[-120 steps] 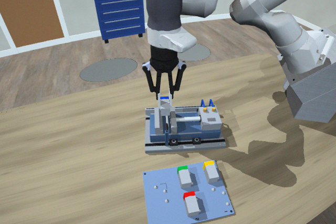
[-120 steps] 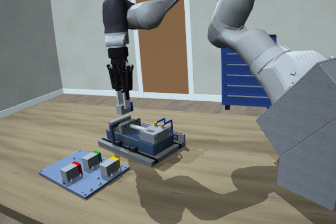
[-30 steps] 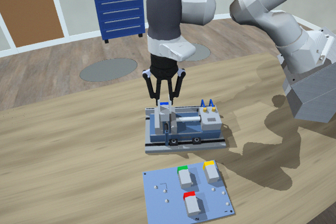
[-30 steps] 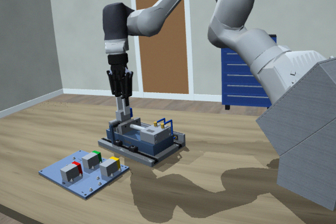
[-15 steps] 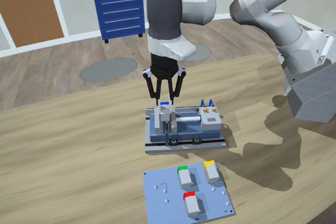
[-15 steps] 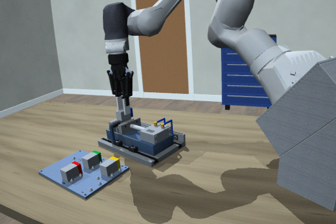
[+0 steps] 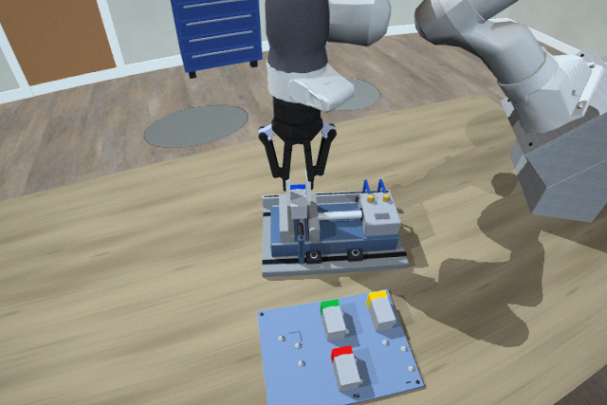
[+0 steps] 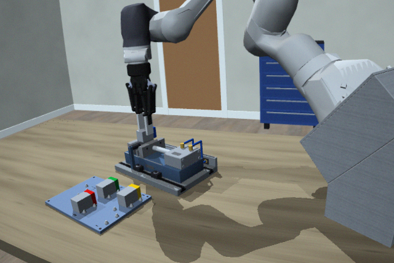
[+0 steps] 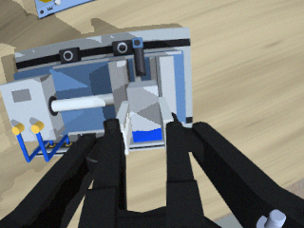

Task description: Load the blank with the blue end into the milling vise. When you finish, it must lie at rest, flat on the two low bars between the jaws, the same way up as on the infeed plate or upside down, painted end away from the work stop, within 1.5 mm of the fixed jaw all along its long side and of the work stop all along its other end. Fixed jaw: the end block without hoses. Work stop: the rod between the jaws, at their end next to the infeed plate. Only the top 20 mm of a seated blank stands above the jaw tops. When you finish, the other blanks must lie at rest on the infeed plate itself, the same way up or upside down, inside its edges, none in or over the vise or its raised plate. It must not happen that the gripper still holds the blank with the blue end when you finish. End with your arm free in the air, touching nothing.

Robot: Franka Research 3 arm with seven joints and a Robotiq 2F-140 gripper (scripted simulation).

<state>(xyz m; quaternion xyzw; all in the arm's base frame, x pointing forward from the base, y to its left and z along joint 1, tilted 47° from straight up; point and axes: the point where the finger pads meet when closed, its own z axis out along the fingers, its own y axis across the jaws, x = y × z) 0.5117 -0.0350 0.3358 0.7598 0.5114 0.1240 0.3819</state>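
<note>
My gripper [image 7: 298, 197] [image 8: 143, 129] [image 9: 144, 110] is shut on the grey blank with the blue end [image 7: 299, 211] [image 8: 140, 135] [image 9: 143, 97]. The blank is level, over the gap between the fixed jaw [image 7: 284, 225] [image 9: 166, 78] and the moving jaw [image 7: 314, 228] [image 8: 150, 149] [image 9: 118, 76]. Its blue end points away from the work stop [image 7: 300, 229] [image 9: 139, 62]. It stands well above the jaw tops. Its underside and the low bars are hidden, so how far it is down between the jaws cannot be told.
Green [image 7: 335, 324] [image 8: 106, 189], yellow [image 7: 381, 315] [image 8: 128, 197] and red [image 7: 346, 372] [image 8: 82, 202] blanks stand on the infeed plate [image 7: 282, 383] [image 8: 64, 194] among small pins. The hose block [image 7: 379, 224] [image 8: 180, 158] [image 9: 28, 106], with two blue hoses, is at the vise's other end.
</note>
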